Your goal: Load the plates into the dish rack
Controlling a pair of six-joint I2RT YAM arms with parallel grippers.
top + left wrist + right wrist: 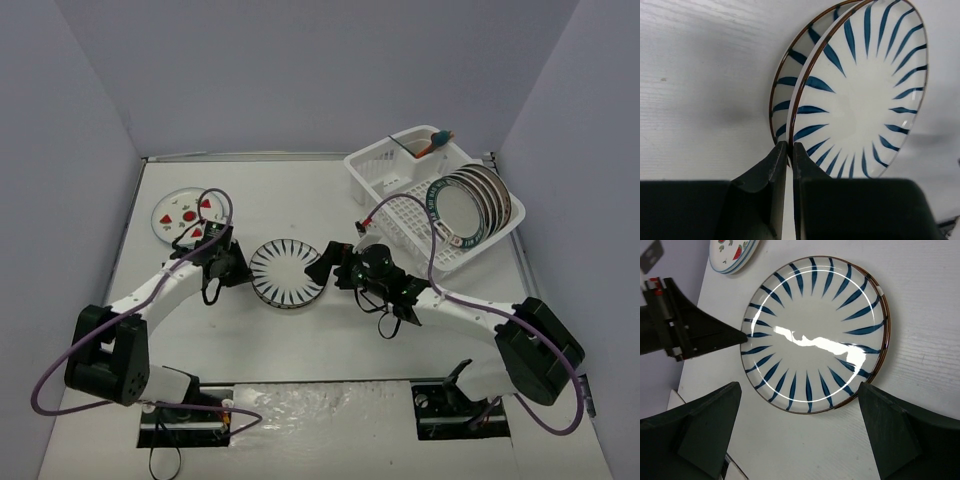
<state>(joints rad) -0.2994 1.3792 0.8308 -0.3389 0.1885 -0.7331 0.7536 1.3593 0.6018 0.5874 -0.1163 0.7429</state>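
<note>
A white plate with dark radial stripes point(287, 273) is at the middle of the table. My left gripper point(243, 268) is shut on its left rim; in the left wrist view the fingertips point(789, 147) pinch the edge of this plate point(860, 95). My right gripper point(330, 262) stands open at the plate's right side. In the right wrist view its fingers point(799, 390) spread wide either side of the near rim of the plate point(812, 335) without touching it. A strawberry plate point(187, 215) lies at the back left. Other plates point(465, 205) stand on edge in the white dish rack point(385, 170).
The rack's corner cup point(432, 143) holds an orange and teal utensil. The strawberry plate point(732, 255) also shows at the top left of the right wrist view. Grey walls close the table on three sides. Purple cables loop over both arms.
</note>
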